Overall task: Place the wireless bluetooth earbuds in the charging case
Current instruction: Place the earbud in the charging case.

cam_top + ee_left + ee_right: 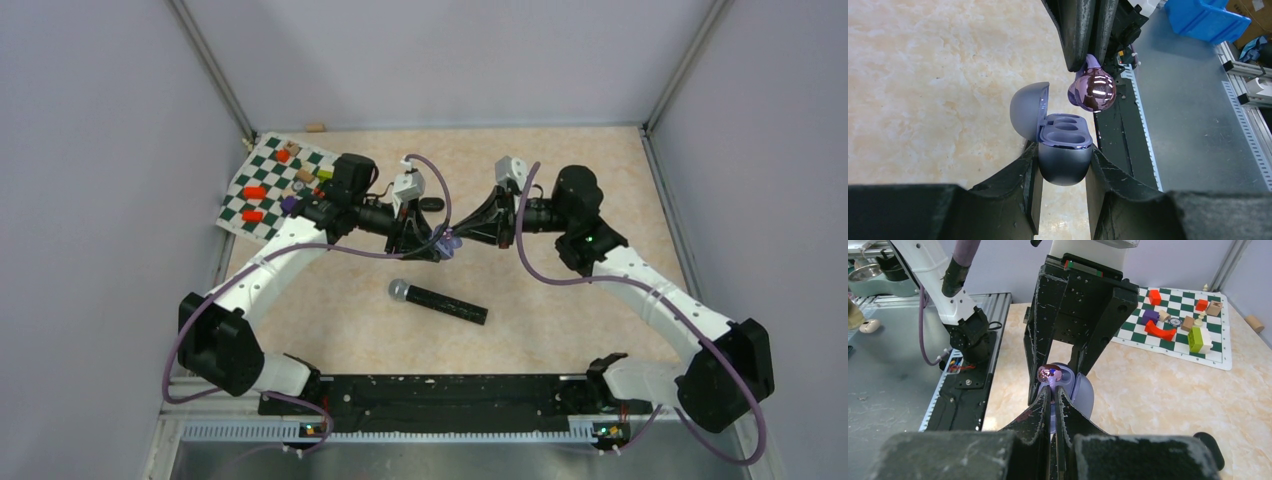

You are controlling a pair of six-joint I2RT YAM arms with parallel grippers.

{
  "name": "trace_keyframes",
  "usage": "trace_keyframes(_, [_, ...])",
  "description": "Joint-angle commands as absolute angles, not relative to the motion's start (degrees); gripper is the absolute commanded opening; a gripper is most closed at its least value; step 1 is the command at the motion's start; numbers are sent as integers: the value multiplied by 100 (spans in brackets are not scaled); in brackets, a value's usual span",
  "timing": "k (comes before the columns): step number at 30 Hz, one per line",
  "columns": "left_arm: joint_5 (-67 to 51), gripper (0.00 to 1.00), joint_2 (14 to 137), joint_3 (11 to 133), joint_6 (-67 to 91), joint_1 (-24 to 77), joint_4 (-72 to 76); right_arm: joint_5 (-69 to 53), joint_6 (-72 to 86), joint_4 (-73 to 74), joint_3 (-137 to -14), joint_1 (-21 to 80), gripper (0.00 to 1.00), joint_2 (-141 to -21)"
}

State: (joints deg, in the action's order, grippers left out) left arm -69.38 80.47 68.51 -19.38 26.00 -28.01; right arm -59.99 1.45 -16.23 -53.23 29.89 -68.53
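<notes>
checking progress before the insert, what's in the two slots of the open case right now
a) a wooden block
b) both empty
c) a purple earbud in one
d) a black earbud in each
B: the left wrist view shows both slots of the case bare, with the purple earbud held above them in the right gripper.

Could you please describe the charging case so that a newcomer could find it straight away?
Over the beige marbled tabletop, just beyond the black handheld microphone, the left gripper clamps a small rounded grey-lilac charging case. Its lid is hinged open over two empty sockets, unlike the glossy purple earbud near it.
</notes>
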Motion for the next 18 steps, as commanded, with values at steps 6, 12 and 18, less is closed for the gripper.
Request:
trace_keyframes(6, [-6988, 0, 7865, 6787, -1882, 2638, -2543, -5951, 35, -1871, -5260, 3087, 1, -6890])
trace_keyframes(12, [-6969, 0, 7866, 6796, -1865, 2641, -2533, -5959, 39, -1915, -5230, 3098, 1, -6910])
trace_keyframes(18, [-6941, 0, 7855, 6802, -1859, 2647, -2534, -5957, 65, -1967, -5198, 3103, 1, -6946])
